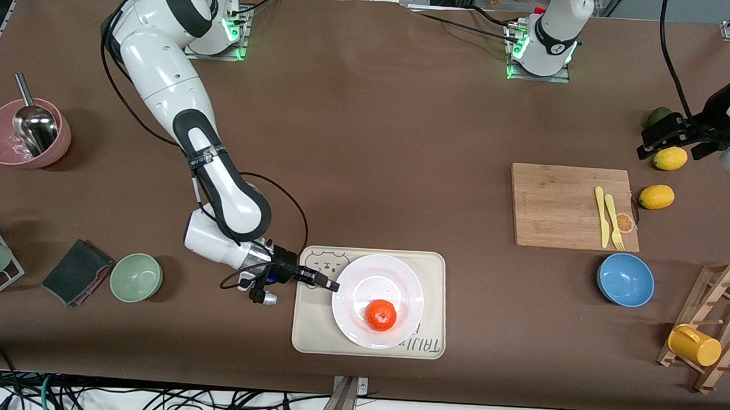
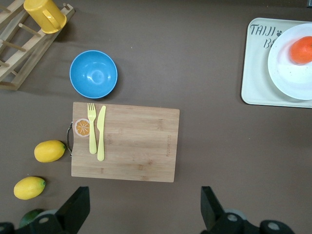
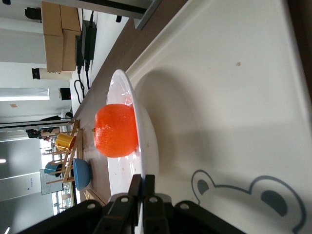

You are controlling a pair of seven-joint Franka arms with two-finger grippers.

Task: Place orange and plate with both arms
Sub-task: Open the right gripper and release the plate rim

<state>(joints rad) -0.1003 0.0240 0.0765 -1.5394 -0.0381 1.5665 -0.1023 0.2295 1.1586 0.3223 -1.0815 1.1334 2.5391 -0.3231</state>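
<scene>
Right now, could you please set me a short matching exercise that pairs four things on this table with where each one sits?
Things:
1. orange
2. plate
3. yellow fork
4. yellow mug

Places:
A. on the wooden cutting board
B. on the cream tray
C. on the wooden rack
D. on the white plate

Pairs: 1-D, 2-B, 3-A, 4-C
</scene>
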